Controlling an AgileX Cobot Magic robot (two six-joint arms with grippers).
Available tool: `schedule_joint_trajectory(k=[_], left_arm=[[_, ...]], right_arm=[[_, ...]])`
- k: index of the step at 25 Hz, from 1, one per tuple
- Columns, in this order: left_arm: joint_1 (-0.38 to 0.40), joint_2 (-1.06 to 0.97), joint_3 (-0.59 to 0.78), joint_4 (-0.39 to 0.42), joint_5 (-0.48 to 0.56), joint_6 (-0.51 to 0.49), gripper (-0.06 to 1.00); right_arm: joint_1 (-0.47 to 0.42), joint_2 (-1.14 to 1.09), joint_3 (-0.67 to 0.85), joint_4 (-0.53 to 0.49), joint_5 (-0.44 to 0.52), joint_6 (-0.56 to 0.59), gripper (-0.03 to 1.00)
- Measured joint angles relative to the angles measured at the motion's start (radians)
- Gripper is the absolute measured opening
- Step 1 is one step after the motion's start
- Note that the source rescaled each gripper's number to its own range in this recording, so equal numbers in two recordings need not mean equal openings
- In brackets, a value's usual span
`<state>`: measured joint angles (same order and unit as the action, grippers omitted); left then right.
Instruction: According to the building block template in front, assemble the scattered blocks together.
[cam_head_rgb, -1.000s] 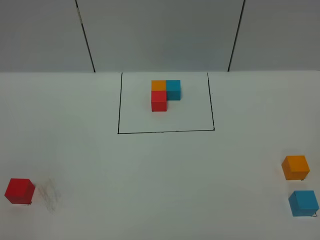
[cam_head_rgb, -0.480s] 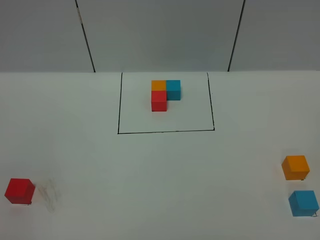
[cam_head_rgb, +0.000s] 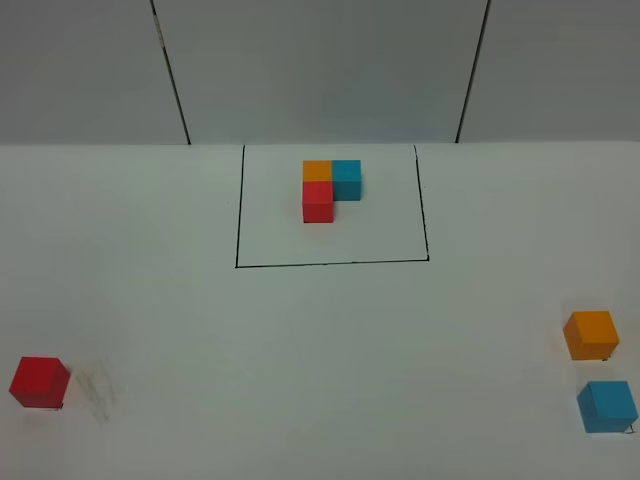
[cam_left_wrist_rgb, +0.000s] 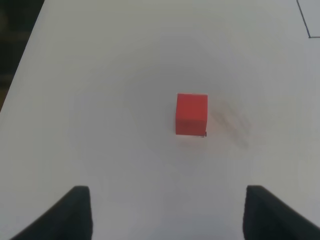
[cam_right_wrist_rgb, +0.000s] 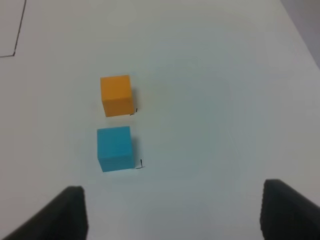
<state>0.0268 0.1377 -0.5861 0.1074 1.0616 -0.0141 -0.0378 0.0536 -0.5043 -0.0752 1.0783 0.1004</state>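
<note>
Nearest the robot, the left gripper (cam_left_wrist_rgb: 167, 220) is hanging above the white tabletop (cam_head_rgb: 300, 340) with its two dark fingers (cam_left_wrist_rgb: 75, 215) spread wide and nothing between them; the right gripper (cam_right_wrist_rgb: 175, 217) is hanging likewise, jaws apart and empty. Ahead of the left gripper, the plain matte red cube (cam_head_rgb: 40, 382) is sitting alone toward the table's left side; a faint grey smudge (cam_head_rgb: 97, 388) is lying just beside it on the inward side, and bare surface is separating it from the table's edge. Ahead of the right gripper, the matte sky-blue cube (cam_head_rgb: 607, 406) and the matte orange cube (cam_head_rgb: 591, 335) are sitting near each other but apart, the blue one nearer, with bare surface running from them to the table's right edge. Between the red cube and that pair, a broad stretch of tabletop is lying open. Farther back, at mid-table, the thin black-lined rectangle (cam_head_rgb: 330, 264) is framing the building block template (cam_head_rgb: 331, 188): orange and blue cubes are touching side by side, with a red cube touching the orange one's near face; a white margin is separating the trio from every line. Beyond, grey wall panels (cam_head_rgb: 320, 70) are closing the scene.
</note>
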Motion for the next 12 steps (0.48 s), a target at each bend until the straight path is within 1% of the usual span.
schedule_joint_trajectory(k=[4,8,12], left_arm=[[0.0,0.15,-0.108,0.0,0.004,-0.009,0.5],[0.0,0.309,-0.215,0.003,0.062,-0.046,0.5],[0.0,0.456,-0.317,0.007,0.109,-0.054,0.5]], right_arm=[[0.0,0.0,0.0,0.0,0.0,0.0,0.49],[0.0,0.0,0.0,0.0,0.0,0.0,0.49],[0.0,0.0,0.0,0.0,0.0,-0.001,0.49]])
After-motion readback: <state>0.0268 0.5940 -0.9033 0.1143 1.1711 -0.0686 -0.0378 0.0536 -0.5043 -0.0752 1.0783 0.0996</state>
